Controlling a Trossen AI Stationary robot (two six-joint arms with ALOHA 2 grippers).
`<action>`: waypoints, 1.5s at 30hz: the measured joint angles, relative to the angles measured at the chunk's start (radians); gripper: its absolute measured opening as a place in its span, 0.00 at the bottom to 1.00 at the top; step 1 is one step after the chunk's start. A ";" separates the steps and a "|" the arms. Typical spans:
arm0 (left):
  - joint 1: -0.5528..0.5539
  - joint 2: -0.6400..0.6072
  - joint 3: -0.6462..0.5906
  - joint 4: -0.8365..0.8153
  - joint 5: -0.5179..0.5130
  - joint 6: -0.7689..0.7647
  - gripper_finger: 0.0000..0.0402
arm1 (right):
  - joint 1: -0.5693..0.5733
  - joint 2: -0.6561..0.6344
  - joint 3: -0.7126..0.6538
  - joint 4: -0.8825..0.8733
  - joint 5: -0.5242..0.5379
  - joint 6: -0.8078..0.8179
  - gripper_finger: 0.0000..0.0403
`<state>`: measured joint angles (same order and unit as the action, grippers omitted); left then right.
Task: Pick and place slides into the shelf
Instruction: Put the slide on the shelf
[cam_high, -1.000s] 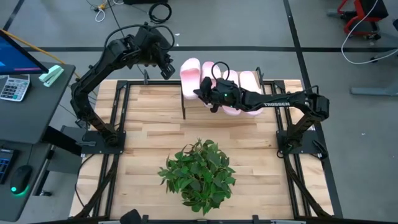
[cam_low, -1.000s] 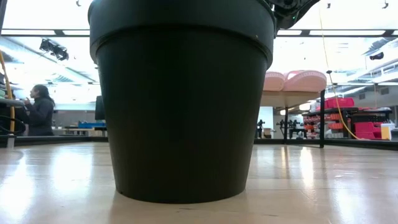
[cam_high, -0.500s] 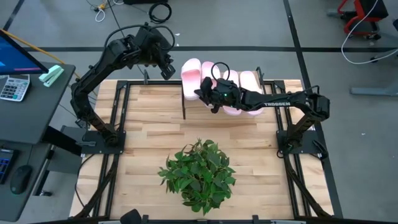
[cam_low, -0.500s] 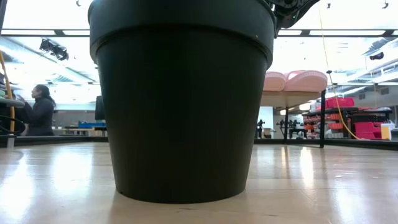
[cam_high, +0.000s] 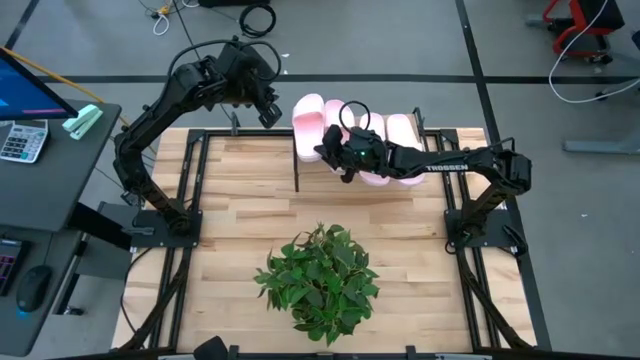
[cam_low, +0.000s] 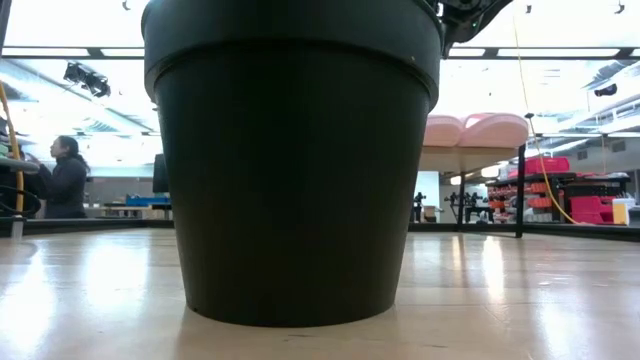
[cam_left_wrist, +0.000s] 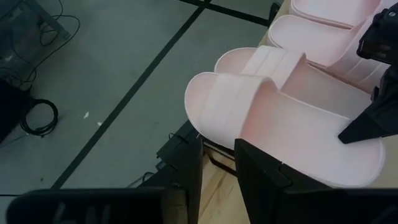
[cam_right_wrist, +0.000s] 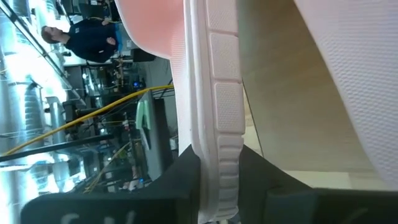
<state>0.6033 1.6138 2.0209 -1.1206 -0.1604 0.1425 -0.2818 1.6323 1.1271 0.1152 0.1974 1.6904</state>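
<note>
Four pale pink slides (cam_high: 307, 118) lie side by side, soles down, on the shelf (cam_high: 296, 172) at the table's far edge. The low view shows two of these slides (cam_low: 478, 129) on the plank top (cam_low: 470, 157). My right gripper (cam_high: 337, 160) reaches from the right to the row's near left end and is shut on one slide (cam_right_wrist: 214, 74). My left gripper (cam_high: 267, 112) hangs open above the floor beyond the shelf's left end, touching nothing. In its wrist view the left gripper (cam_left_wrist: 217, 177) looks over the slides (cam_left_wrist: 280, 121). My right gripper pinches the ribbed side rim of a slide's sole (cam_right_wrist: 219, 152) between its two fingers (cam_right_wrist: 186, 171), which come level from the table's near side along the rim. The slide lies on the shelf top among its neighbours. I cannot tell from the high view which slide of the row it is.
A leafy plant (cam_high: 320, 275) in a black pot (cam_low: 295, 160) stands mid-table toward the near edge and blocks most of the low view. A desk with a calculator (cam_high: 22, 140) is to the left. A person (cam_low: 65, 180) sits far off in the room.
</note>
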 joint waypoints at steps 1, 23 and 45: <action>0.000 0.000 0.000 0.000 0.000 0.000 0.25 | 0.001 -0.006 0.000 -0.011 0.005 -0.006 0.18; -0.001 0.000 0.000 0.001 0.000 -0.002 0.22 | 0.003 -0.048 -0.005 -0.115 -0.001 -0.017 0.23; -0.002 0.000 0.000 0.000 0.000 -0.002 0.20 | 0.003 -0.049 -0.002 -0.098 -0.044 -0.064 0.44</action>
<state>0.6018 1.6138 2.0212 -1.1202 -0.1604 0.1405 -0.2783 1.5837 1.1248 0.0169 0.1532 1.6264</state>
